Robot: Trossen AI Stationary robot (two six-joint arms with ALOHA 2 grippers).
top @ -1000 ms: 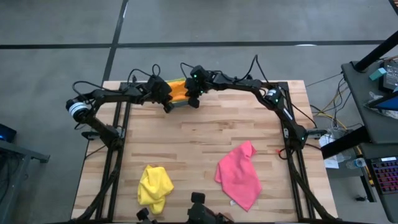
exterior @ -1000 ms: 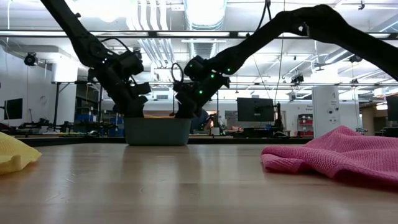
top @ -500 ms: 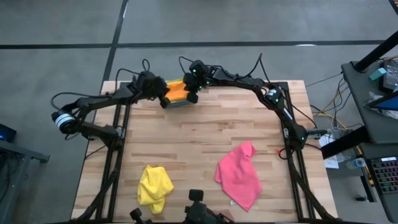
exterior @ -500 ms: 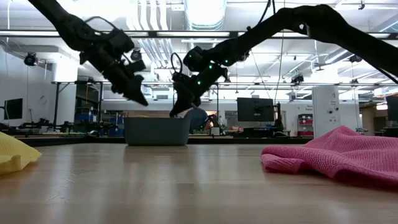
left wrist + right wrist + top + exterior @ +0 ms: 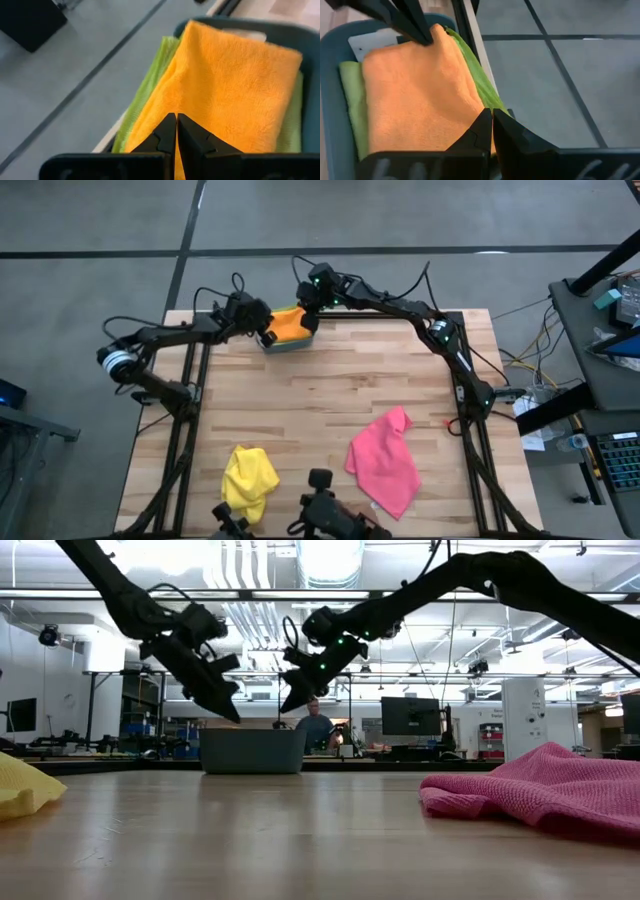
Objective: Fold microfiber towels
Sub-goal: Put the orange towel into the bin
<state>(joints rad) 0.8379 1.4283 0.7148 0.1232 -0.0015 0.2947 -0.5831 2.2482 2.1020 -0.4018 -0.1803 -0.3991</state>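
While both grippers hang over the teal bin (image 5: 285, 345) at the far edge of the table (image 5: 330, 410), the cloths left to fold lie well apart from them at the near edge: the yellow towel (image 5: 248, 478) near-left and the pink towel (image 5: 385, 462) near-right, both crumpled. The left gripper (image 5: 228, 712) and the right gripper (image 5: 290, 704) each have their fingers pressed together on nothing, tips poised just above the bin. Inside it the orange towel (image 5: 225, 80) lies folded flat on a lime green towel (image 5: 145, 92); a paler green edge shows beneath, though I cannot tell for sure whether that is a separate cloth. By my reckoning the next pick turns on sides: yellow lies on the left arm's side, pink on the right's, its long axis running far to near.
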